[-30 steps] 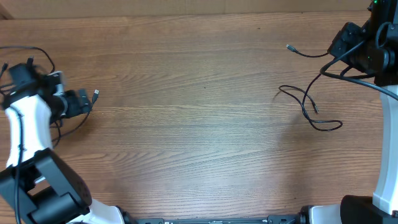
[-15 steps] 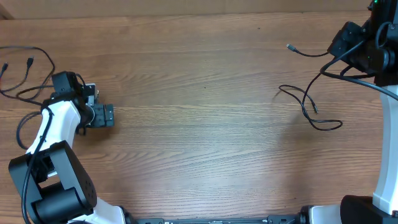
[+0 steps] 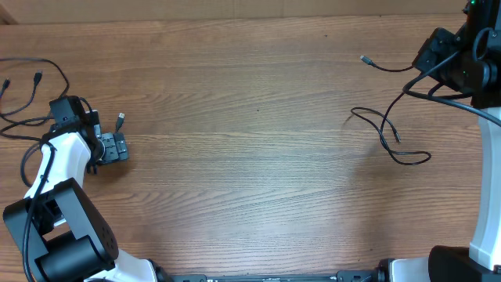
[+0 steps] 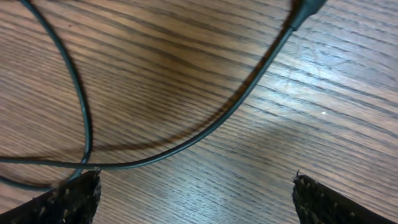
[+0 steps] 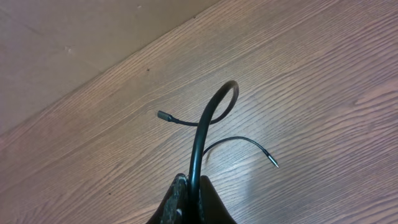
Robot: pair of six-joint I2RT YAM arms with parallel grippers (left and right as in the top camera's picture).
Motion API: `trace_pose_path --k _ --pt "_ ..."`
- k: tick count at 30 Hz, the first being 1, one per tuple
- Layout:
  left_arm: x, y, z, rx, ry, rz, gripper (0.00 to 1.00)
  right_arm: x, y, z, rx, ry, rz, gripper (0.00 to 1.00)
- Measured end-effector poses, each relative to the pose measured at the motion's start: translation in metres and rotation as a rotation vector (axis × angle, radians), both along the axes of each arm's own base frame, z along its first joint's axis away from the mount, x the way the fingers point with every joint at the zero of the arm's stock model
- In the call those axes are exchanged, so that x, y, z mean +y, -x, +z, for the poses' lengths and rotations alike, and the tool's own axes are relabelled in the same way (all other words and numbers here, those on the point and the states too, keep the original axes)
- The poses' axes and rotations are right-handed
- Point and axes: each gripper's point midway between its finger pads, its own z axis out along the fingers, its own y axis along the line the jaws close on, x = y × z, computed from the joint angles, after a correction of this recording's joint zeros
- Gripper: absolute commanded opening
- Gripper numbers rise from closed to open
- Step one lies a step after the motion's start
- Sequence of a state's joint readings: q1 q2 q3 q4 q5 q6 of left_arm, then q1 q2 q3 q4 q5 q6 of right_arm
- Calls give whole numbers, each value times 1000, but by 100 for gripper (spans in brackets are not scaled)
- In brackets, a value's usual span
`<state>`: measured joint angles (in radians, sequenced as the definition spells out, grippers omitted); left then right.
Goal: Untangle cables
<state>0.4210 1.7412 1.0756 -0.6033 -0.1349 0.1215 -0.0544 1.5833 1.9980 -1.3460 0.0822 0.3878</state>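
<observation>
**Light, limp cables (image 3: pixel 383 139), lying in two lots, one by each gripper.**

Your left gripper (image 4: pixel 196 190) stood wide open and held nothing, low over the table (image 4: pixel 323 93). A thin cord (image 4: pixel 186 142) ran across just ahead of its fingertips, with its plug end (image 4: pixel 306 7) further ahead to the right. A second strand (image 4: pixel 84 106) met this cord close to the left finger. Your right gripper (image 5: pixel 191 202) was fully closed on a held cord (image 5: pixel 198 143), which rose from the jaws and curled over. Beyond it a loose cord (image 5: pixel 242 139) lay on the wood. I judge that these cords weighed almost nothing, bent freely and could slip out of a weak pinch. So the plain middle run was the better place to take hold, not the small plug. In the way I saw only the second strand, which could be caught together with the thin cord.
</observation>
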Motion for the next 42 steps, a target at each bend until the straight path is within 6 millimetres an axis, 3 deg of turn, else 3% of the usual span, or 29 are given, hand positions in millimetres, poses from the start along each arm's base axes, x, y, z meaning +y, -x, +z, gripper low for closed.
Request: trace_pose_path --k 8,13,19,25,32,37,42 --pt "9 -1 1 -5 -41 35 100 0 0 0 0 0 -1 4" --pt "11 2 -27 55 -29 54 100 0 0 0 1 -1 -1 4" --pt "28 -4 -27 5 -32 115 100 0 2 -1 8 -1 0 4" --pt "48 8 -28 -12 -12 206 100 0 2 -1 8 -1 -1 4" --pt "101 41 -29 -58 -14 421 100 0 2 -1 8 -1 0 4" --pt "147 80 -29 -101 -25 638 100 0 2 -1 9 -1 -1 5" --pt "169 111 -31 -135 -2 817 100 0 2 -1 8 -1 0 5"
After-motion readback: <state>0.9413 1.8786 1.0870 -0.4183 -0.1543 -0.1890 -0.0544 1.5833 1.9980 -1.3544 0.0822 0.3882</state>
